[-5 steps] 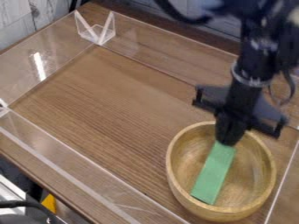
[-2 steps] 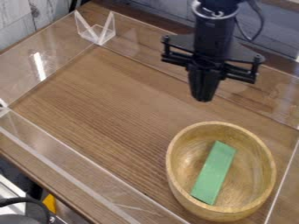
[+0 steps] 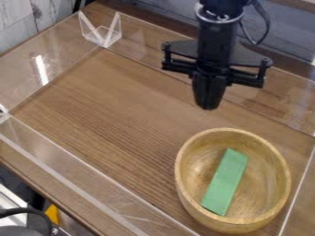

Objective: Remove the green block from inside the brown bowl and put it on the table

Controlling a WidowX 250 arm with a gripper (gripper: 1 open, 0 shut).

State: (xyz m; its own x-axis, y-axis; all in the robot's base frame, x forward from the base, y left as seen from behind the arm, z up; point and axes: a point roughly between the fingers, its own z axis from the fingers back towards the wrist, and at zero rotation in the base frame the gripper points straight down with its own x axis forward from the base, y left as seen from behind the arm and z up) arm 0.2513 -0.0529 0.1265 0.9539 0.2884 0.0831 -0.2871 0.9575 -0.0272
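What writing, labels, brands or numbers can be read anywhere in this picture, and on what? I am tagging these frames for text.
None: no readable text shows.
The green block, brown bowl and table are plain, without print.
The gripper is dark, with no legible marking.
The clear walls carry only reflections.

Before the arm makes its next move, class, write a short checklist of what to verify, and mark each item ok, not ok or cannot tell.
1. Green block out of the brown bowl: not ok, it lies inside.
2. Fingers gripping the block: not ok, gripper hangs shut and empty.
3. Gripper above the block: not ok, it is up and to the left of the bowl.
4. Bare table beside the bowl for set-down: ok.
5. Bowl upright: ok.
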